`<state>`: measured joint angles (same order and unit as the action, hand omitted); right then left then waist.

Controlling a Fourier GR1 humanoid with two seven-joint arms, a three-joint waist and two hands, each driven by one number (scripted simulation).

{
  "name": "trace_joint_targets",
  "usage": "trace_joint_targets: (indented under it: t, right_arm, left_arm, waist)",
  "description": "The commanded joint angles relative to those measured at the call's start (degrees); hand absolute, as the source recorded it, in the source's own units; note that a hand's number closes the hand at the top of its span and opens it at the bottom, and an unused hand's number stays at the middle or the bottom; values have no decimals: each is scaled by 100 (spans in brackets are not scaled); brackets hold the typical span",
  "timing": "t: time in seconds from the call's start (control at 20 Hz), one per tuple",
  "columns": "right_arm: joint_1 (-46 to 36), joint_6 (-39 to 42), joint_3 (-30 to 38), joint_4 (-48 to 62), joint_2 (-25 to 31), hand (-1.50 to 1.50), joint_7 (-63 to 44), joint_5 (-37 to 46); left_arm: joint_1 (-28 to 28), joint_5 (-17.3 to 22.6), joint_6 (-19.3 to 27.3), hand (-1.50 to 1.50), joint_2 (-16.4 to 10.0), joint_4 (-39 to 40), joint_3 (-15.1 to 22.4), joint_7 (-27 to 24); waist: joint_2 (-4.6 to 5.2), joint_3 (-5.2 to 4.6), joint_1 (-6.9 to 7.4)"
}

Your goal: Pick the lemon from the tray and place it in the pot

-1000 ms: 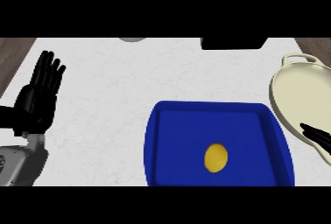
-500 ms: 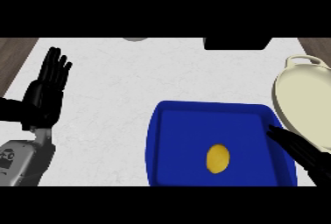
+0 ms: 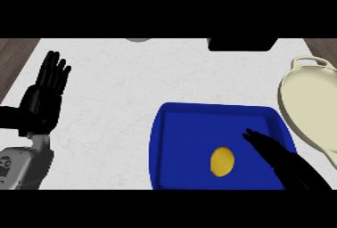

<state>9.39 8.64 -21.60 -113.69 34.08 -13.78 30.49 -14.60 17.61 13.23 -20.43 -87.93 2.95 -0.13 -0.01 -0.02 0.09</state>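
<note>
Since the lemon (image 3: 222, 161) lies in the tray (image 3: 191, 133) just left of the right hand (image 3: 286, 160), that hand hovers outstretched, apparently holding nothing, poised to grasp; the pot (image 3: 309, 107) waits beyond it

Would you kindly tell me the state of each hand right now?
Left hand: open, fingers straight, holding nothing.
Right hand: open, fingers extended over the blue tray beside the lemon, holding nothing.

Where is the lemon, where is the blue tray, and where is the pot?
lemon (image 3: 222, 161): head view, middle of its yellow skin.
blue tray (image 3: 187, 138): head view, bare floor up and left of the lemon.
pot (image 3: 313, 107): head view, bare cream inside, by the right edge.
</note>
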Motion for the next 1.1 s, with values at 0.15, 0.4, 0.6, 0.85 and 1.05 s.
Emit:
trace_joint_targets:
  t: [0.15,0.4,0.6,0.85,1.05]
  right_arm:
    - [-133,134,72,776,-472,-150,576,495]
    - [-267,-120,-139,995,-994,-150,682,1013]
    - [-216,184,15,659,-1064,-150,401,1071]
    - [-621,-138,-378,1653,-1680,-150,39,1889]
    - [-681,-186,-261,1865,-1983,-150,125,1971]
  left_arm:
    - [96,-258,-246,0,188,-13,-203,27]
    - [-105,-387,-123,0,380,-229,-251,405]
    - [-102,-345,-514,0,321,265,-583,76]
    - [-390,-516,-306,0,377,74,-547,415]
    - [-36,-500,-637,0,455,13,-658,181]
  waist:
    - [-1,3,-16]
    - [-2,3,-15]
    - [-1,1,-25]
    - [3,3,-8]
    - [0,2,-6]
